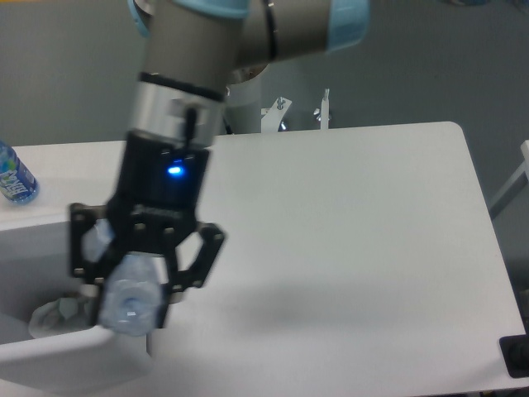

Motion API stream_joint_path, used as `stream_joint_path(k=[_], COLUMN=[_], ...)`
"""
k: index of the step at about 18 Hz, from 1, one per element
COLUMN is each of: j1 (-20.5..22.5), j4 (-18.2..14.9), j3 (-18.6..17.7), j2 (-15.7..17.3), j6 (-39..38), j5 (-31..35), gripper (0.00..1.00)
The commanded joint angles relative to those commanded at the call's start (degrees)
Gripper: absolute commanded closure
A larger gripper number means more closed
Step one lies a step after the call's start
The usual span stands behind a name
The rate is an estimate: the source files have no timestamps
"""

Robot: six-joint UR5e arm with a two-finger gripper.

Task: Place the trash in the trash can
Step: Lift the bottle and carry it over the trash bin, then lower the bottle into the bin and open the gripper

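My gripper [132, 294] is shut on the clear bluish plastic bottle [128, 299], holding it in the air over the right rim of the white trash can [50, 360] at the lower left. The bottle's round end faces the camera and the rest of it is hidden behind the fingers [83, 252]. Inside the trash can lies the small crumpled white wrapper [56, 313]. The arm covers most of the bin's right wall.
A bottle with a blue label [14, 178] stands at the table's far left edge. The white table [355, 223] stretches to the right. The arm's base post [248, 112] and a metal bracket [322, 107] sit at the back edge.
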Motion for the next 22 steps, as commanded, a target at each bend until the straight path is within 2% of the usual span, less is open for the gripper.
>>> stream_joint_path(k=[5, 9, 10, 13, 15, 19, 22], j1=[-2.64, -3.17, -3.17, -3.35, -3.35, -3.17, -0.02], j4=[0.00, 0.09, 0.09, 0.17, 0.09, 0.09, 0.09], j3=[0.17, 0.09, 0.00, 0.09, 0.00, -0.71, -0.44], j2=[-1.58, -2.55, -2.72, -3.87, -4.04, -3.43, -2.47], j6=[-0.52, -1.50, -1.32, 0.34, 2.63, 3.16, 4.21], j5=[0.18, 0.09, 0.09, 0.26, 0.35, 2.02, 3.95], gripper=[0.38, 0.36, 0.34, 0.17, 0.00, 0.00, 0.00])
